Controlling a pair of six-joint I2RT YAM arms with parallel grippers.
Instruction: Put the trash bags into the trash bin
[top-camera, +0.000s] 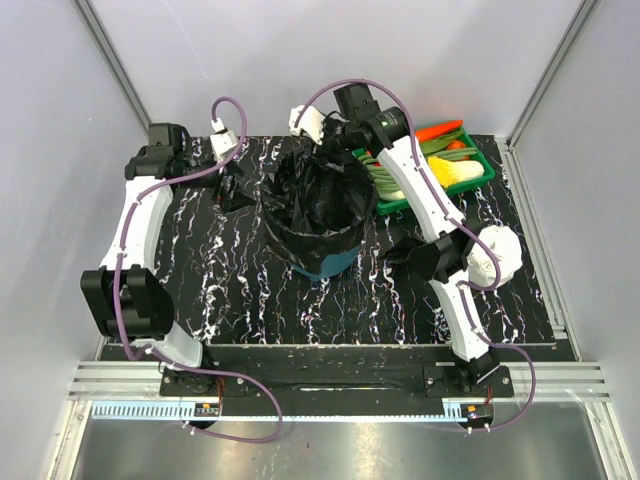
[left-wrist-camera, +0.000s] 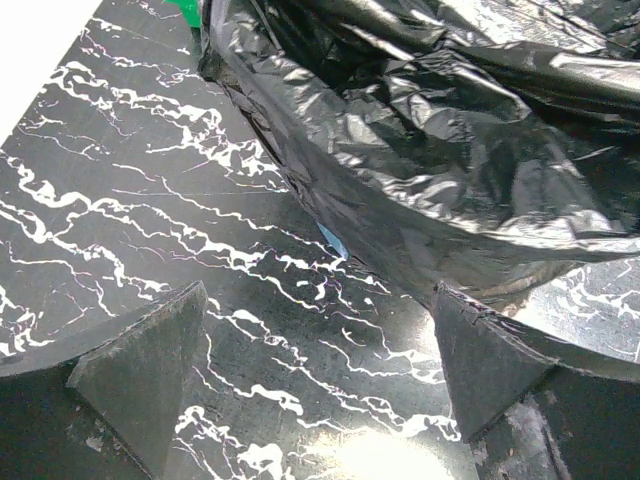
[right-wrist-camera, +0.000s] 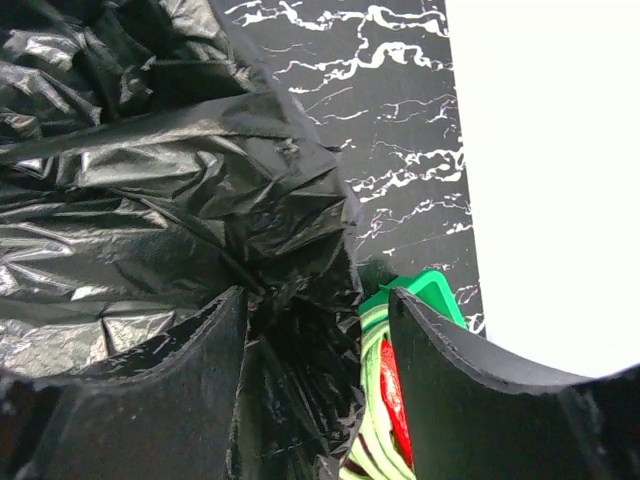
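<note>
Black film bags (top-camera: 315, 195), count unclear, over one teal bin (top-camera: 330, 266); left hand (left-wrist-camera: 320, 292), right hand (right-wrist-camera: 318, 300), both apart

Green vegetable tray (top-camera: 487, 171) at far right, white plastic wad (top-camera: 498, 252) nearer, black marbled tabletop (top-camera: 240, 285)

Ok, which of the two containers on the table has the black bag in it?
The round teal bin in the middle: the black bag lines it and drapes over its rim. The green tray at the far right holds vegetables.
</note>
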